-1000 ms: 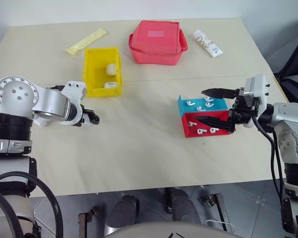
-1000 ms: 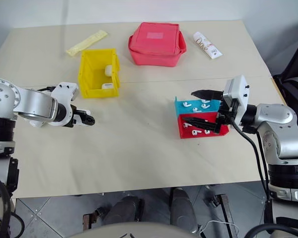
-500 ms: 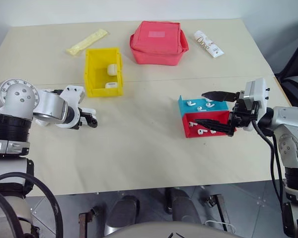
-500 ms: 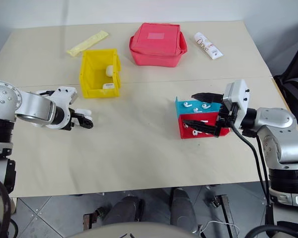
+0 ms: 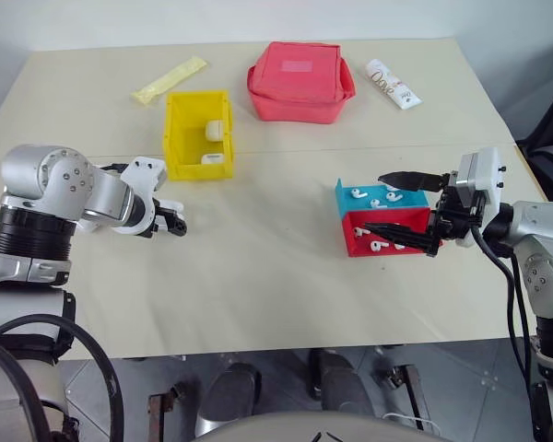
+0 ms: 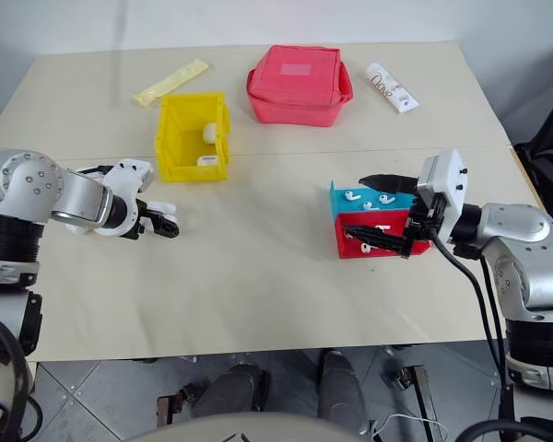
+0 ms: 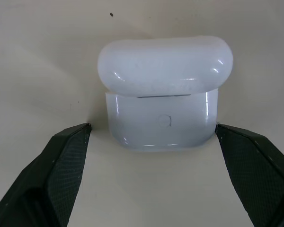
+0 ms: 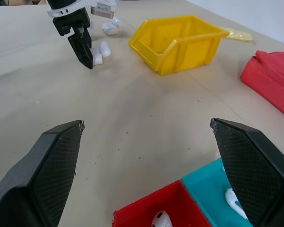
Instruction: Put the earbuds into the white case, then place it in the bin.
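Left pincer (image 7: 151, 137) stood apart, straddling the small glossy white rounded case (image 7: 163, 94), lid ajar, on the beige surface (image 5: 258, 276). Light, stiff, slippery: best pinched across the flat sides. Right pincer (image 5: 401, 204) gaped over tiny white earbuds (image 5: 378, 245) in red and blue trays (image 5: 387, 226); yellow plastic bin (image 5: 180, 138) sat beyond.

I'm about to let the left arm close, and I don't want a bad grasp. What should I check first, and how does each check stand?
1. Left gripper open: ok.
2. Case centred between its fingers, gaps on both sides: not yet, no clear gap at the right finger.
3. Case lid raised: ok, it looks ajar.
4. Earbuds already inside the case: cannot tell.
5. Right gripper open and empty above the trays: ok.
6. Bin has room: ok, it holds two cases.
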Controlling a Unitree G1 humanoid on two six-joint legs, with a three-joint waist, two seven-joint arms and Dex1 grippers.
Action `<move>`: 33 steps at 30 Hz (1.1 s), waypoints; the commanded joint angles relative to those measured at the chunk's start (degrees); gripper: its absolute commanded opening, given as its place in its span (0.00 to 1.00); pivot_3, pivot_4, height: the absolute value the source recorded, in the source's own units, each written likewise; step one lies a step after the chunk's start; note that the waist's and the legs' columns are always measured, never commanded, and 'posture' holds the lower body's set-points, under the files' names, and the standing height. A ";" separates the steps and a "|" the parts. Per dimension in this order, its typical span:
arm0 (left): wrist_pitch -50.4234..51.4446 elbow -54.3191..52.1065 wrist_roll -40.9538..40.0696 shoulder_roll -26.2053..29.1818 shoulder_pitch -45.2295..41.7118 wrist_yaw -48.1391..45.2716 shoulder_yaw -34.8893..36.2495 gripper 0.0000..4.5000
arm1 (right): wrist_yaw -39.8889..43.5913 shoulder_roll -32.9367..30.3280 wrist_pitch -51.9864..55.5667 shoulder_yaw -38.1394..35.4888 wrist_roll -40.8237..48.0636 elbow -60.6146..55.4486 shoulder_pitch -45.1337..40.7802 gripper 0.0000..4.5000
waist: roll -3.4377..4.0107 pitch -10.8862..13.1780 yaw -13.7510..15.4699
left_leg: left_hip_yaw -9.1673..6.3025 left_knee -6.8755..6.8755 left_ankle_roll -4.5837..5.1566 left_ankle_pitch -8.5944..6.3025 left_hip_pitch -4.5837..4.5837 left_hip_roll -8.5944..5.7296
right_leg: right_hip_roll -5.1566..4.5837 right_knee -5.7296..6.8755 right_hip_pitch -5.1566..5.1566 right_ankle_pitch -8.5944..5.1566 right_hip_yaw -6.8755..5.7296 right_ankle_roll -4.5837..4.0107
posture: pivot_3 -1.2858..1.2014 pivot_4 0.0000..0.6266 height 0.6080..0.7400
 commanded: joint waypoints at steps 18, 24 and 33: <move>-1.23 -6.82 17.56 -1.04 3.87 -16.74 -0.23 0.61 | -0.41 -1.93 1.23 -2.71 1.58 -2.74 -0.36 1.00 | 0.10 -0.05 0.25 | -0.01 0.01 0.03 0.01 0.06 0.02 | 0.00 -0.04 0.09 0.03 0.00 0.05 | 0.52 0.24 1.00; -30.06 -18.02 24.00 8.13 14.67 -34.87 -1.04 0.61 | -0.53 -2.58 1.17 -3.44 1.54 -2.93 0.01 1.00 | 0.11 0.00 -0.53 | 0.00 -0.06 -0.03 -0.02 -0.09 0.13 | -0.02 -0.12 -0.08 0.02 -0.02 0.04 | 0.52 0.24 1.00; -78.85 -16.79 21.52 -8.84 24.33 -63.05 11.18 0.61 | -2.80 -3.82 2.59 -5.46 1.79 -5.98 2.21 1.00 | 0.05 0.07 0.72 | -0.04 0.11 0.08 0.00 -0.34 0.13 | -0.09 -0.65 -0.01 0.22 -0.19 -0.01 | 0.52 0.24 1.00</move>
